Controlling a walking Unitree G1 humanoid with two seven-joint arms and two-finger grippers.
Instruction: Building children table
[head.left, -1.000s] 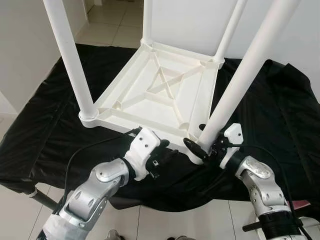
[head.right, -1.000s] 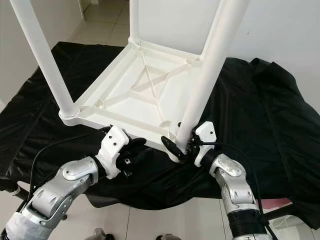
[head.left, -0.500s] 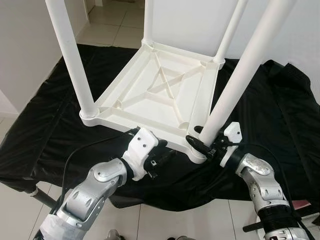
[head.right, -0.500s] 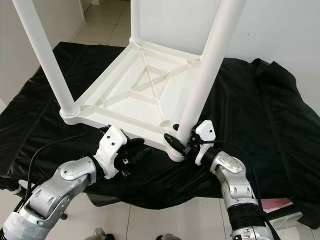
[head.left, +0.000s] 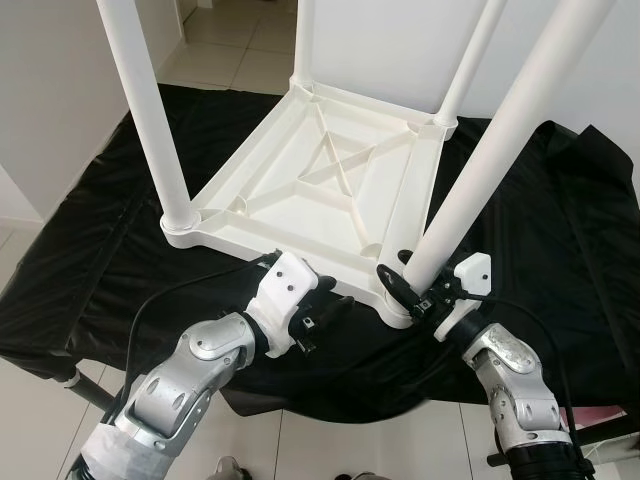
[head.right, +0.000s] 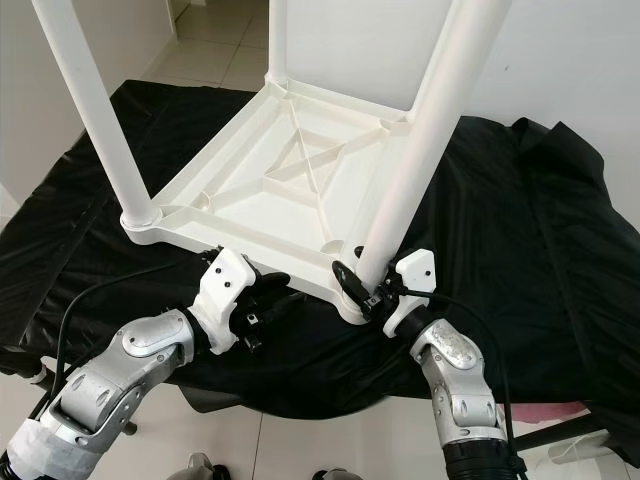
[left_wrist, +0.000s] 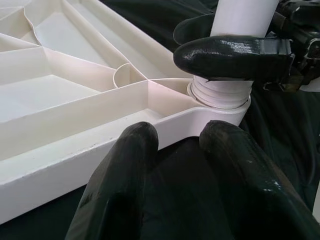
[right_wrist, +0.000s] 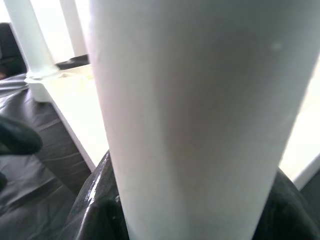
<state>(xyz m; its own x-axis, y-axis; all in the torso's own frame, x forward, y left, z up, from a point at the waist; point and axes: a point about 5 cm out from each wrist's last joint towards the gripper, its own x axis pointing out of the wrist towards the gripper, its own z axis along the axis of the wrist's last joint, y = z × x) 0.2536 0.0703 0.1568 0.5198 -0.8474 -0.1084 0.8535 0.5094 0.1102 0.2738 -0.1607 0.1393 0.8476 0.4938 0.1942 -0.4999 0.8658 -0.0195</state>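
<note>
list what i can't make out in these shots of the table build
- Leg tops: all four white legs run off the top edge of the eye views.
- Near leg's thread depth: in the left wrist view, a right gripper finger and the socket hide it.
- Tabletop's face: lies against the black cloth.

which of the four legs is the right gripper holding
The near right leg; the right gripper clamps it just above its socket in the tabletop. The other three stand untouched.

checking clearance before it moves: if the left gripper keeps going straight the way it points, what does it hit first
Most likely the near edge of the upturned white table top, right ahead of the left gripper. Its fingertips look almost against that rim, by the corner where the right gripper clasps the table leg.
</note>
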